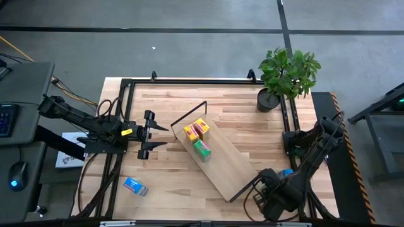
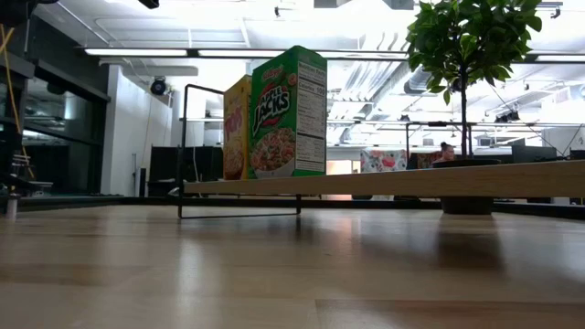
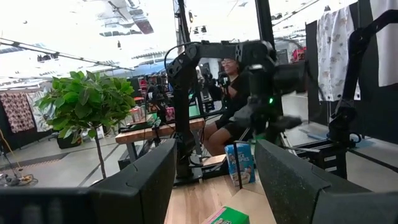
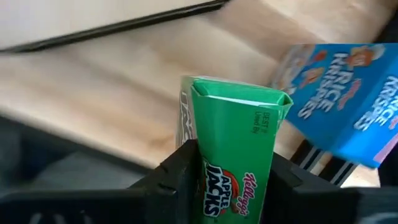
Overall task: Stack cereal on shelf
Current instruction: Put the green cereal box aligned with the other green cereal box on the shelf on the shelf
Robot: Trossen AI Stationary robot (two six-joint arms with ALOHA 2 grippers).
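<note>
One green box (image 4: 239,137) of cereal stands upright between the fingers of the right gripper (image 4: 233,180), at about five o'clock on the table as seen from above. The dark fingers press against its two broad faces, so the pincer is clamped on it low down, with the folded top flap free above. A blue box (image 4: 348,93) leans just beside it.

The shelf (image 1: 227,167) runs slantwise from the table's middle down towards five o'clock. Its ten o'clock end already carries two yellow boxes (image 1: 191,132) and a shelved green box (image 1: 202,149), standing close together.

To do this step well, I would lift straight up before swinging across. That keeps the carton clear of its blue neighbour and of the thin black wire frame at the board's near end. It should then come down flat on bare wood just towards five o'clock of the row. The carton is light, glossy cardboard with sharp edges and a hollow body. A hard squeeze would dent it and a weak one would let it slip.

The left gripper (image 1: 163,136) hovers at nine o'clock with its fingers apart and nothing between them. A second blue box (image 1: 135,186) lies on the butcher-block tabletop (image 1: 164,104) at eight o'clock. A potted plant (image 1: 287,72) stands at two o'clock.
</note>
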